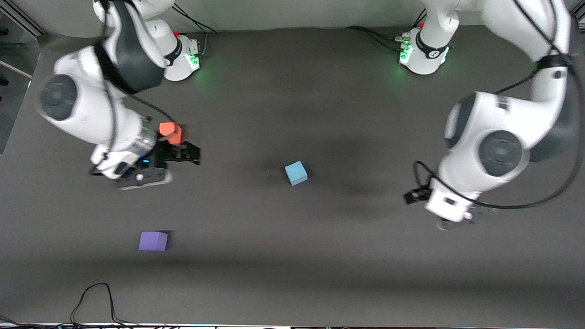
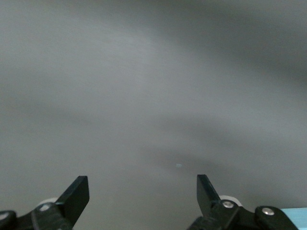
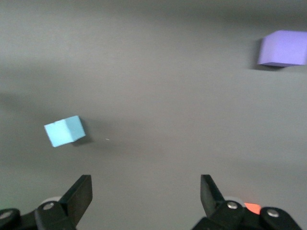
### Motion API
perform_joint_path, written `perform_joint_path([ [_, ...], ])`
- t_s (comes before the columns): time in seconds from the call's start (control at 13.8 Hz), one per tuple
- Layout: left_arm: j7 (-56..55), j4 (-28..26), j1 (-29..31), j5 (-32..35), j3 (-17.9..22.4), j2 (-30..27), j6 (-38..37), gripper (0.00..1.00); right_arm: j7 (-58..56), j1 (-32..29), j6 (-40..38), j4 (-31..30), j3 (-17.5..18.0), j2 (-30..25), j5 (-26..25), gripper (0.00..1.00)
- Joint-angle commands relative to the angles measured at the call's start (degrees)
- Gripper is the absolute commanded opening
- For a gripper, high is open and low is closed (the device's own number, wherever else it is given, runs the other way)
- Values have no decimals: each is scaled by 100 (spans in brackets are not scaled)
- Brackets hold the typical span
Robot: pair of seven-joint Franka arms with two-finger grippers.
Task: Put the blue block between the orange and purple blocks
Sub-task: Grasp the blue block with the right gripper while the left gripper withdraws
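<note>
Dark table [image 1: 320, 274], blue block [image 1: 296, 173] unheld

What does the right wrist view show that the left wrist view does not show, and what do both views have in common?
Only the right wrist view shows the purple block and a sliver of the orange block next to the right gripper, and it shows the blue block whole. Only the left wrist view shows the left gripper, over mostly bare table; just a corner of the blue block shows at its edge. Both views share the dark grey table, open empty fingers, and some part of the blue block.
</note>
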Motion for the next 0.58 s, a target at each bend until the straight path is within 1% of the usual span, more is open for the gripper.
perform_joint_path([
  [0.0, 925, -256, 735, -241, -102, -448, -330, 100, 775, 678, 438, 334, -73, 658, 177, 100],
  [0.14, 1567, -422, 1227, -242, -93, -808, -550, 100, 1382, 1091, 1018, 255, -73, 1053, 177, 100],
  [0.22, 1709, -493, 1351, -250, -84, -992, -603, 100, 1576, 1380, 1282, 246, -73, 1316, 177, 100],
  [0.36, 1711, -572, 1396, -207, -75, -1195, -735, 100, 1622, 1698, 1879, 246, -73, 1844, 168, 100],
  [0.51, 1702, -712, 1361, -189, -75, -1345, -727, 100, 1614, 1989, 2329, 263, -82, 2240, 125, 100],
])
